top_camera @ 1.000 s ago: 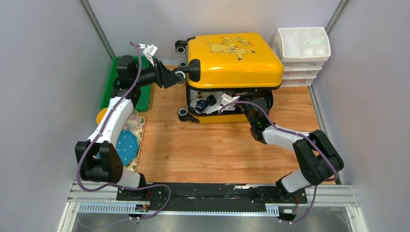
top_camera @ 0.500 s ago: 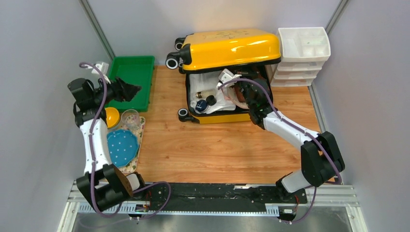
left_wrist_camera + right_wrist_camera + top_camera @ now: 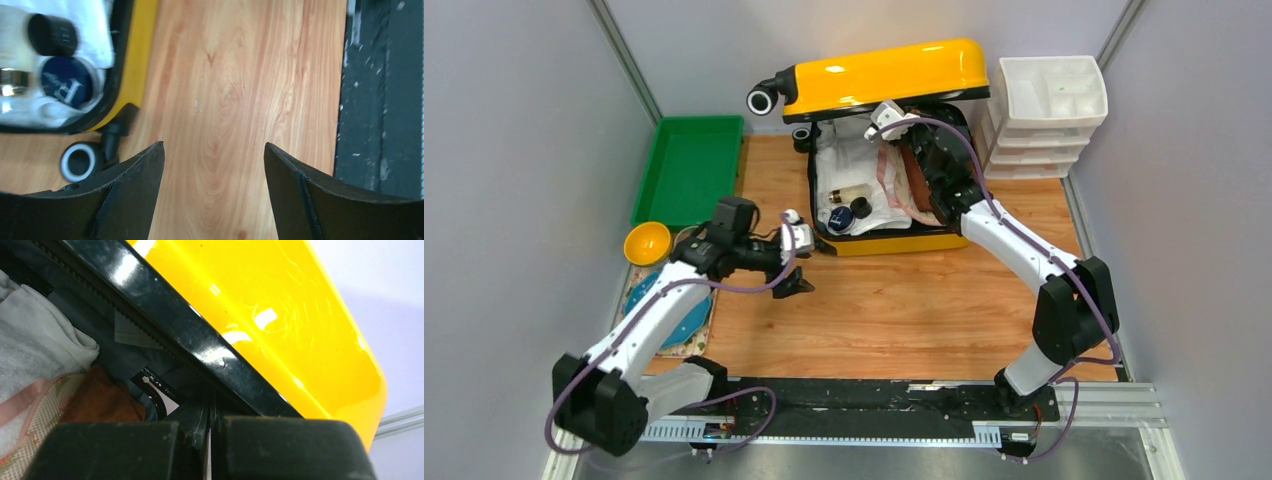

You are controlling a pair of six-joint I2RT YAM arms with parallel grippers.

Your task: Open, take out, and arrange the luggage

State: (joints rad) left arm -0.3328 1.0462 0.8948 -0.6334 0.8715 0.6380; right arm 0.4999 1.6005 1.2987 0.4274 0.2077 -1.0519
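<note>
The yellow suitcase lies open at the back of the table, its lid [image 3: 879, 75] raised nearly upright and its base [image 3: 894, 243] flat. Inside are a white cloth [image 3: 849, 165], a brown item [image 3: 916, 180], a blue-capped jar [image 3: 842, 222] and a black cap [image 3: 861, 210]. My right gripper [image 3: 921, 140] is shut, its tips pressed against the lid's black trim [image 3: 165, 305] from inside, under the yellow shell [image 3: 260, 305]. My left gripper [image 3: 802, 285] is open and empty above the bare wood, just in front of the suitcase's front-left wheel [image 3: 78, 162].
A green tray [image 3: 686, 170] stands at the back left. A white drawer unit [image 3: 1049, 110] stands right of the lid. A yellow bowl [image 3: 647, 242] and a blue plate [image 3: 636, 297] lie under my left arm. The black base rail [image 3: 380, 100] runs along the near edge.
The right gripper has pushed the lid from partly open to almost upright. The left arm let go of the lid's side, swung out left, then came down in front of the suitcase.
</note>
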